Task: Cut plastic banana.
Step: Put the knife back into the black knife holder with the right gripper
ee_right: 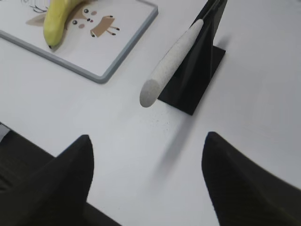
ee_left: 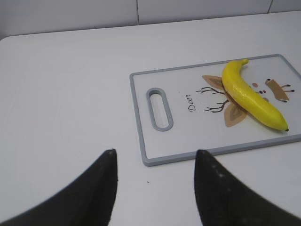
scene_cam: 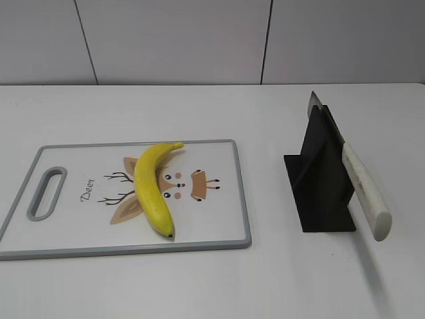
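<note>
On the board (scene_cam: 226, 199): plastic banana (scene_cam: 151, 188).

Only the two dark fingertips of the left gripper (ee_left: 155, 188) enter the left wrist view; the bottom edge cuts off everything behind them. The right gripper (ee_right: 146, 179) is cropped the same way in its own view, and neither gripper appears in the exterior view. The cutting board (ee_left: 188, 141) runs off the right edge of the left wrist view. The right wrist view's top edge cuts off the plastic banana (ee_right: 56, 21) and the top of the black knife stand (ee_right: 197, 70). The knife (scene_cam: 362, 186) blade is seen nearly edge-on against the outside of the stand.
</note>
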Robot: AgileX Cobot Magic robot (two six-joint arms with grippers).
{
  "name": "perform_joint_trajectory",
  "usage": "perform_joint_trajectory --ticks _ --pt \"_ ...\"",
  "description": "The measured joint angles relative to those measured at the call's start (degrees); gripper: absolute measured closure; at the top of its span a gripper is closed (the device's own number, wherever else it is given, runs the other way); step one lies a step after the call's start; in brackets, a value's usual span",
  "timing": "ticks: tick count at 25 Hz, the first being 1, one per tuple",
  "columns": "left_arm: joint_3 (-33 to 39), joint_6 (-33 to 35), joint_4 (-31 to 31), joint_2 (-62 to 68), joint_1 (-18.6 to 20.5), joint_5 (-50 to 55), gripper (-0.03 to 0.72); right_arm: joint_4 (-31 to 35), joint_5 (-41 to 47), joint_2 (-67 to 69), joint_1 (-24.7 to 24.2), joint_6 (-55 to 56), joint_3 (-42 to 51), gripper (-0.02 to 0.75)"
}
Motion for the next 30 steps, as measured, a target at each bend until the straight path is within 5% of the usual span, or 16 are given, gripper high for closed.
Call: perform_joint_trajectory --ticks 12,30 --pt "0.00 0.00 0.00 0.00 0.00 -0.11 0.188 0.16 1.77 -12.87 0.00 -0.06 0.11 0.171" --pt "0.00 0.00 0.05 0.00 0.05 -0.17 0.188 1.48 4.03 -13.63 -0.22 -1.26 1.13 0.169"
